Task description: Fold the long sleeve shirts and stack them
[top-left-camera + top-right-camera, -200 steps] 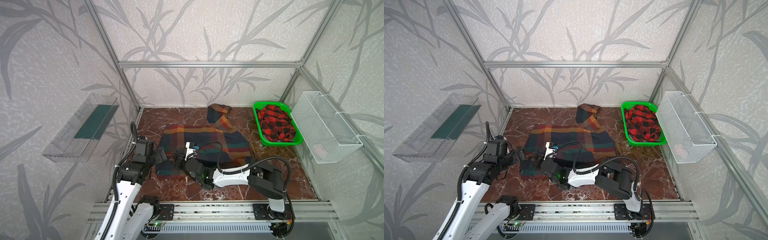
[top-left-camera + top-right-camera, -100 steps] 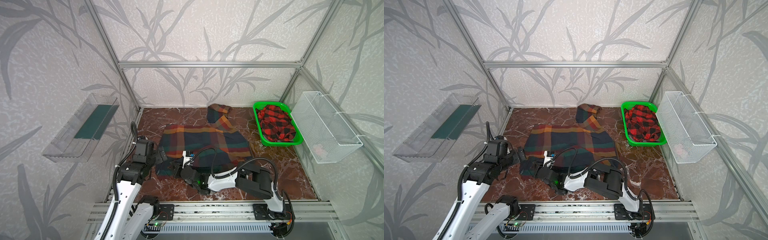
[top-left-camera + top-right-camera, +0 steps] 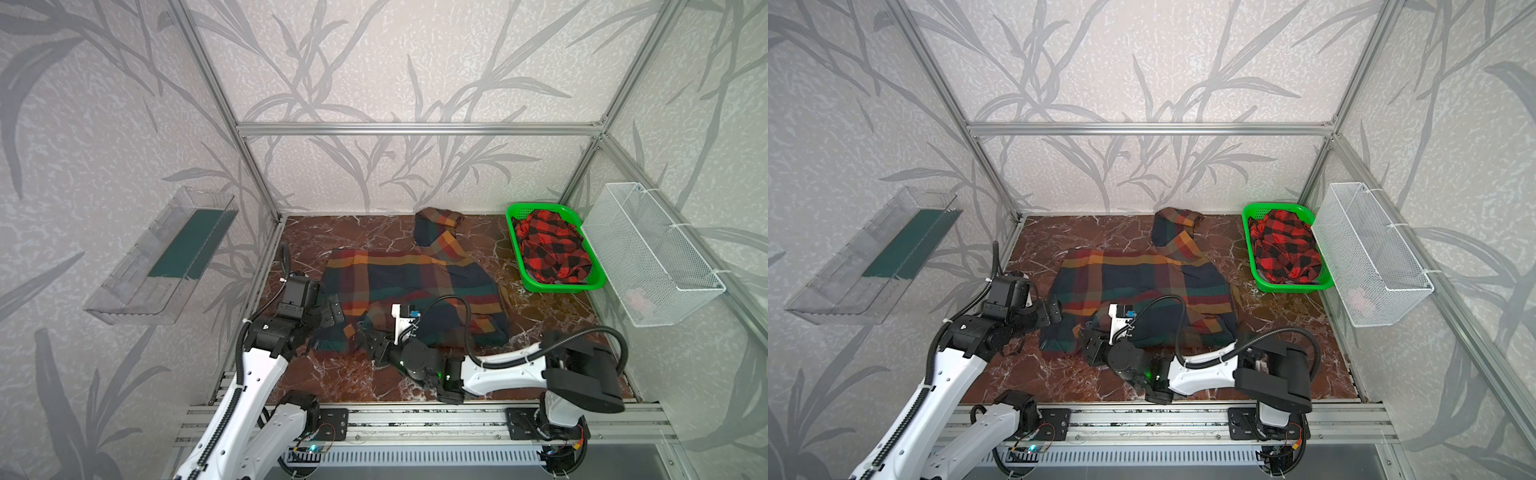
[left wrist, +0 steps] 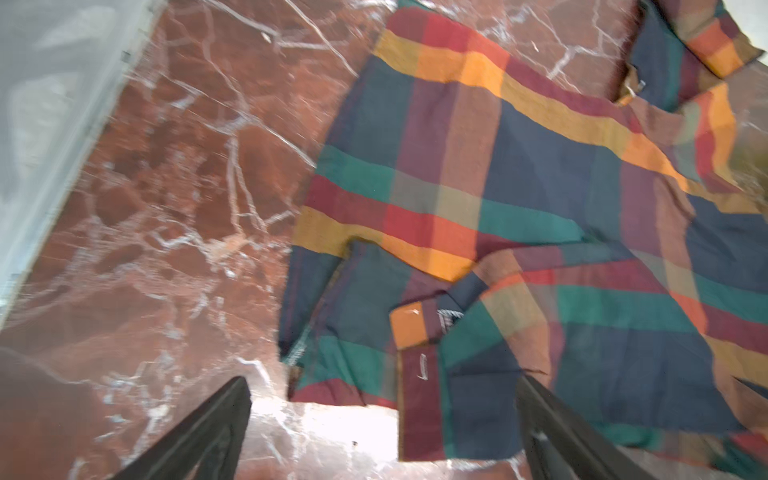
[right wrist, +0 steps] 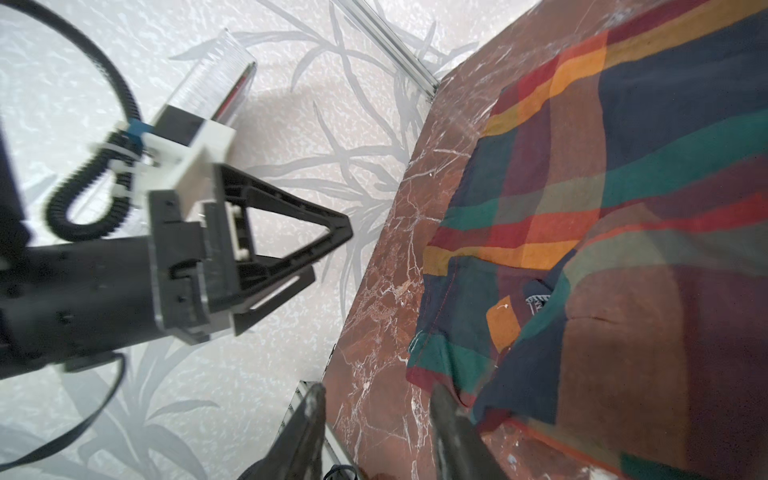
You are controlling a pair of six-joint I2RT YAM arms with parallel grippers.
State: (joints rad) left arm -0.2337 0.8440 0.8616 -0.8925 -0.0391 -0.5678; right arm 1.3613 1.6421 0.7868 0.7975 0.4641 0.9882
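In both top views the multicoloured shirt [image 3: 415, 282] is seen spread on the table [image 3: 357, 232]. One sleeve is stretched toward the back wall and the near part is folded over itself. The red-and-black shirt [image 3: 552, 245] is bunched inside the green basket [image 3: 557, 288], which is set at the table's back right corner, apart from the spread shirt. The left gripper [image 3: 330, 311] is held at the shirt's near left edge. The right gripper [image 3: 370, 338] is reached across from the right and kept low at the shirt's near left corner.

In the left wrist view the multicoloured shirt [image 4: 540, 174] is shown lying flat, with a label and an orange patch exposed at the fold. The left gripper's fingers [image 4: 216, 432] are spread wide, one over bare table [image 4: 166, 208] and one over the shirt's hem. Nothing is gripped.

In the right wrist view the right gripper [image 5: 376, 390] is seen with its jaws parted and bare table [image 5: 386, 291] between them, so no cloth is held. One finger [image 5: 453, 436] is placed right at the shirt's [image 5: 623, 208] corner. Whether the cloth is touched there cannot be told through the blur. The left gripper [image 5: 330, 253] is also caught here, open and empty.
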